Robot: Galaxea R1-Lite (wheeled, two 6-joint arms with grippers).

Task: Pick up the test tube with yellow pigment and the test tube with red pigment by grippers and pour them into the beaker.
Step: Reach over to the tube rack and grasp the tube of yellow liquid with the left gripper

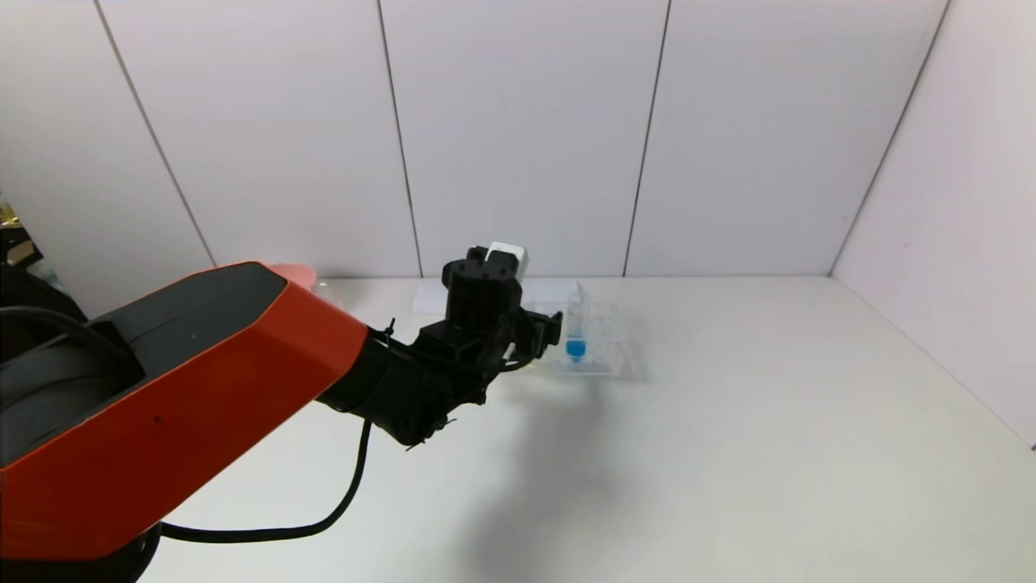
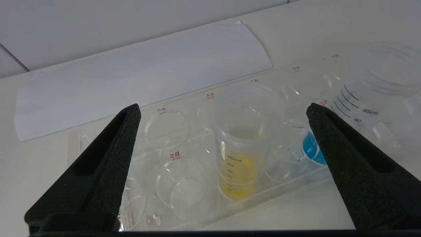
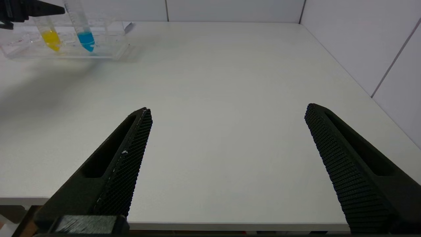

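Note:
The test tube with yellow pigment [image 2: 243, 144] stands upright in a clear rack [image 2: 98, 210]. My left gripper [image 2: 223, 108] is open, with one finger on each side of the tube and not touching it. In the head view this gripper [image 1: 544, 328] hides the yellow tube. The right wrist view shows the yellow tube [image 3: 49, 34] from afar. My right gripper [image 3: 228, 108] hangs open and empty over the table's front edge. The test tube with red pigment is out of view. The beaker is mostly hidden behind my left arm; only a clear edge [image 1: 326, 290] shows.
A tube with blue liquid [image 1: 576, 324] stands in the same rack [image 1: 603, 360], right beside the yellow one. A white sheet [image 2: 131, 75] lies behind the rack. A pink bowl [image 1: 293, 272] peeks over my left arm. Walls close the table at the back and right.

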